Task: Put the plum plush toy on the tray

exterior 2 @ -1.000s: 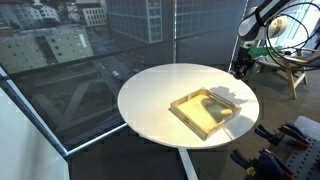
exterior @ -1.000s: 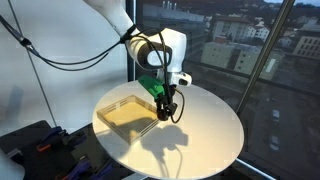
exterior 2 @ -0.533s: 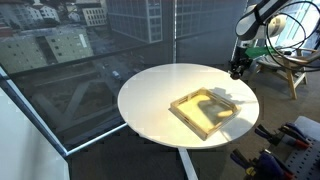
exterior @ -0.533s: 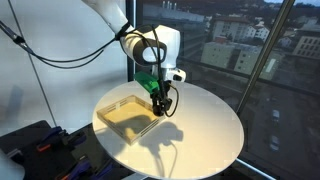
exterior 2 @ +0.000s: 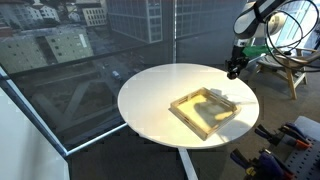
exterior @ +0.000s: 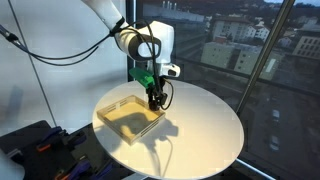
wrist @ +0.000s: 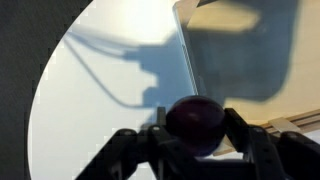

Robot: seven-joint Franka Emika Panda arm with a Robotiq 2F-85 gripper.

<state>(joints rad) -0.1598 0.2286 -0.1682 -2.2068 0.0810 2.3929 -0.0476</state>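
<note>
My gripper (exterior: 155, 100) is shut on the plum plush toy (wrist: 195, 122), a small round dark purple ball that fills the space between the two black fingers in the wrist view. The gripper hangs in the air above the round white table, over the near edge of the tray (exterior: 127, 116). The tray is shallow, square and pale yellowish-tan; it also shows in an exterior view (exterior 2: 207, 110) and in the wrist view (wrist: 240, 50), partly in the arm's shadow. In an exterior view the gripper (exterior 2: 232, 70) is small and dark at the table's far edge.
The round white table (exterior: 200, 135) stands by large windows with city buildings outside. Black cables hang from the arm (exterior: 60, 55). Dark equipment (exterior: 30, 150) sits beside the table. A chair or frame (exterior 2: 290, 70) stands behind the arm.
The gripper has moved up and sideways toward the tray with the plum plush toy held in it. The tray has not moved.
</note>
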